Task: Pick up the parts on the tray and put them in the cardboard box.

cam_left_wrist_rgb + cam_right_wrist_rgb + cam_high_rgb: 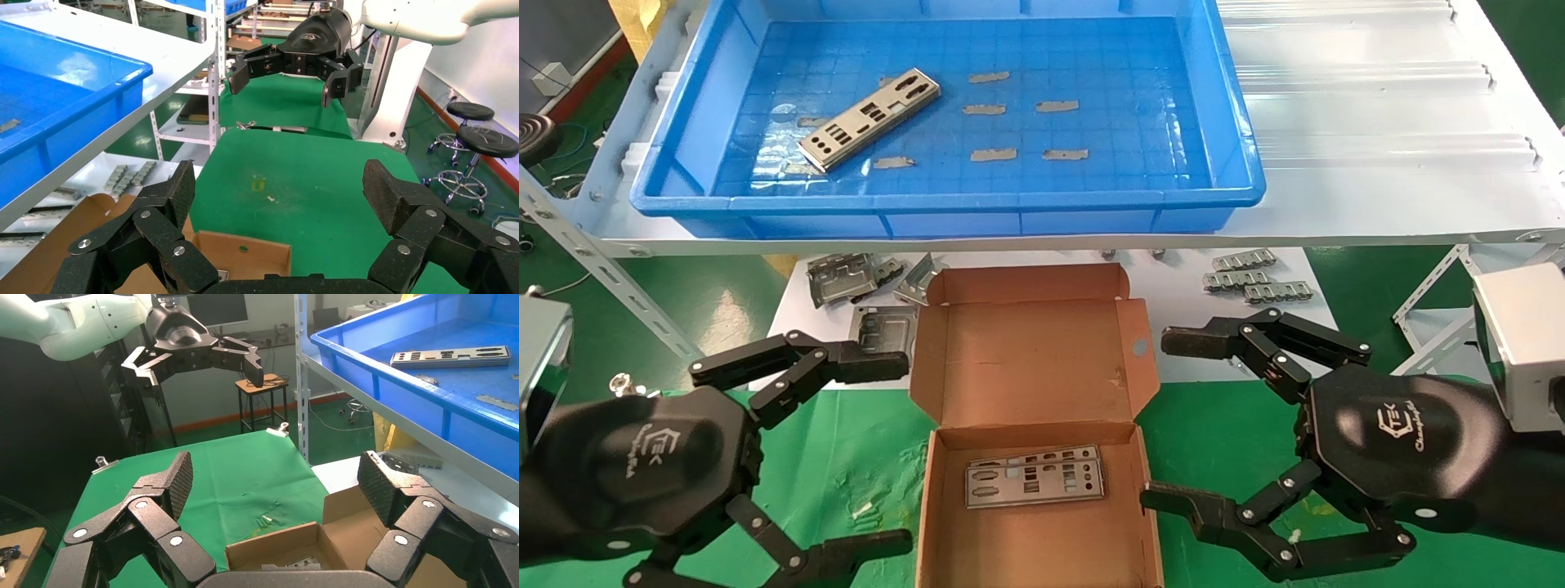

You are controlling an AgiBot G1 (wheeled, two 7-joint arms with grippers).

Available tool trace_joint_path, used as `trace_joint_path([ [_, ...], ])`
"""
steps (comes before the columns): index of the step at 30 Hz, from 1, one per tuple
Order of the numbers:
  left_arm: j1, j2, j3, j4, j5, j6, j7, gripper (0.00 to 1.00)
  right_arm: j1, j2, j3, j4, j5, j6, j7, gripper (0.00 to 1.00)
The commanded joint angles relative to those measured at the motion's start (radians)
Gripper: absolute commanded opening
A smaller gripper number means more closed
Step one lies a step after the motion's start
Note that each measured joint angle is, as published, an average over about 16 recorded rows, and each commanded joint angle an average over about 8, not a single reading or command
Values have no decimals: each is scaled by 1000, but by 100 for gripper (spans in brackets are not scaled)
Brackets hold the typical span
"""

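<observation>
While both grippers, left gripper (891,453) and right gripper (1164,420), are being held wide-jawed beside the corrugated cardboard box (1042,371), one punched metal plate (870,119) is lying in the grid-floored blue tray (944,204).

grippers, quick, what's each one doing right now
Left gripper: open, empty, left of the cardboard box.
Right gripper: open, empty, right of the box.

The left gripper (281,202) fills the bottom of the frame, fingers spread wide over green cloth (294,177) and the cardboard box (245,254). The right gripper (286,76), also spread, sits top centre. The blue tray (92,104) is at upper left.
</observation>
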Motion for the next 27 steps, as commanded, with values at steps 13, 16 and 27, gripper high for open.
trace_joint_path([
  [13,0,0,0,0,0,0,0,100,0,0,0,0,0,0,0,100],
  [16,0,0,0,0,0,0,0,100,0,0,0,0,0,0,0,100],
  [27,0,0,0,0,0,0,0,100,0,0,0,0,0,0,0,100],
])
